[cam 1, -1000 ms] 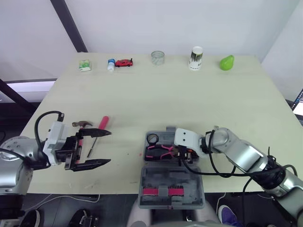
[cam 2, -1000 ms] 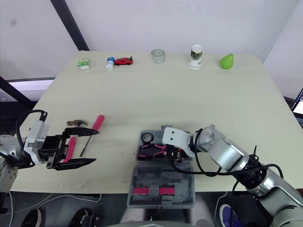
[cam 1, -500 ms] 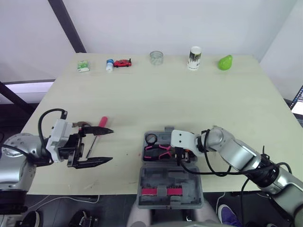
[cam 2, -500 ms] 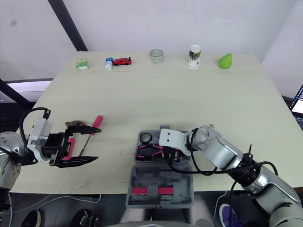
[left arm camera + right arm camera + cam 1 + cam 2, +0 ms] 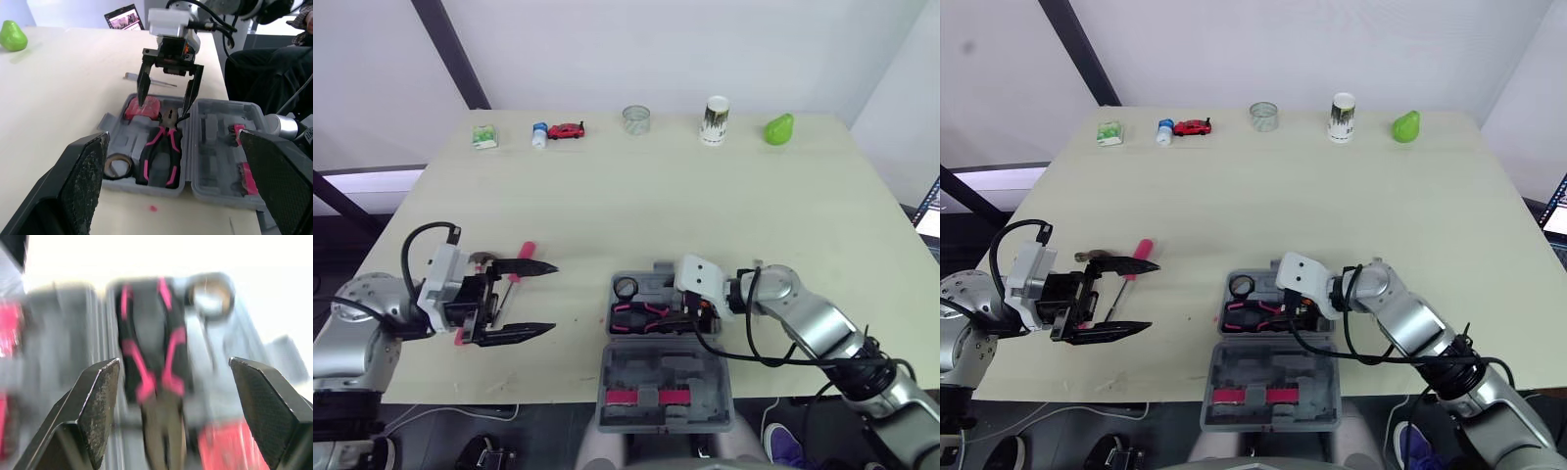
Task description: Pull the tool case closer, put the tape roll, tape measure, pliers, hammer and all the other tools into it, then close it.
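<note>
The grey tool case (image 5: 625, 345) lies open near the table's front edge, its lid (image 5: 666, 389) folded toward me. In its tray are a tape roll (image 5: 626, 287), pink-handled pliers (image 5: 642, 313) and a red tape measure (image 5: 142, 107). My right gripper (image 5: 163, 107) hangs open just above the tray, over the pliers, holding nothing. At the left, my left gripper (image 5: 554, 298) is open and empty over a hammer (image 5: 484, 258) and a pink-handled screwdriver (image 5: 527, 251) lying on the table. A thin metal tool (image 5: 149, 81) lies on the table beside the case.
Along the far edge stand a small green box (image 5: 485, 136), a little bottle (image 5: 540, 134), a red toy car (image 5: 569, 129), a clear cup (image 5: 637, 119), a white cup (image 5: 715, 119) and a green pear (image 5: 779, 128). The case lid overhangs the front edge.
My left gripper has slid a little to the right, toward the case, still open. The right gripper has shifted slightly above the tray.
</note>
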